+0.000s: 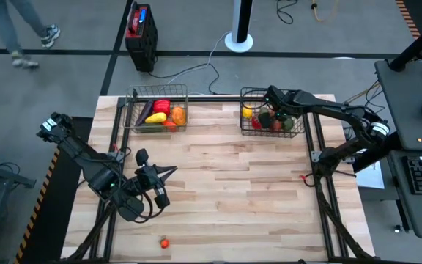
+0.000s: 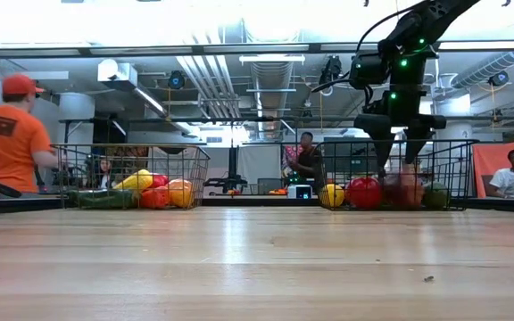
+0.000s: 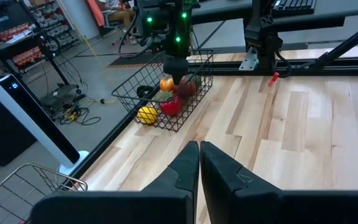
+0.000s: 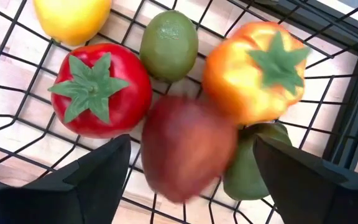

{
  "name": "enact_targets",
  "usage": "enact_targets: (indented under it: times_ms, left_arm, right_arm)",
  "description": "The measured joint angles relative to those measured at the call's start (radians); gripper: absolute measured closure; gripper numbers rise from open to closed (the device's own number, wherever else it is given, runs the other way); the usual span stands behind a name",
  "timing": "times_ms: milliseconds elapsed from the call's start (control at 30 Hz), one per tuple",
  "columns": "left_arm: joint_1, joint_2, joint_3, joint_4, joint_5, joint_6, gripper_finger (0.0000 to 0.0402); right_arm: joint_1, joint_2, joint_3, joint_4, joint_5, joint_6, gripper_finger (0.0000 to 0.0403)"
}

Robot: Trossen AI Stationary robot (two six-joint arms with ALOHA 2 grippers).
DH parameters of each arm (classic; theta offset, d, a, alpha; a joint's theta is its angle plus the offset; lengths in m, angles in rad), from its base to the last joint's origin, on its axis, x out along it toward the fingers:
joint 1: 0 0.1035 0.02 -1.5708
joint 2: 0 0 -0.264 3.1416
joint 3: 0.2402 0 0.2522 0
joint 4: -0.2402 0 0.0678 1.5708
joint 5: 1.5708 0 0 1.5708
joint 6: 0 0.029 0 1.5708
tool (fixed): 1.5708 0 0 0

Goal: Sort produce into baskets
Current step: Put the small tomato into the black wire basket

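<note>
Right gripper (image 4: pixel 188 165), jaws spread wide, poised over the right-hand basket (image 1: pixel 249 94) at the table's one o'clock; between its fingers a blurred red apple (image 4: pixel 188 146), not gripped, lies among a red tomato (image 4: pixel 98 87), a lime (image 4: pixel 169 43) and an orange pepper (image 4: pixel 257 71). Left gripper (image 1: pixel 168 174), closed and empty, at eight o'clock. Left-hand basket (image 1: pixel 134 94) at eleven o'clock. One small red piece (image 1: pixel 165 243) lies loose at seven o'clock.

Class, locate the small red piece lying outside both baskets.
In the high view the small red piece lies alone near the table's front edge, left side, below the left gripper.
</note>
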Motion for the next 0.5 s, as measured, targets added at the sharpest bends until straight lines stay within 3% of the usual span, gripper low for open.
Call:
enact_targets:
  times_ms: [500]
  left_arm:
    - [0.0,0.0,-0.029,-0.001,0.004,-0.059,0.0402]
  right_arm:
    - [0.008,-0.036,0.008,0.0,-0.001,-0.026,0.0073]
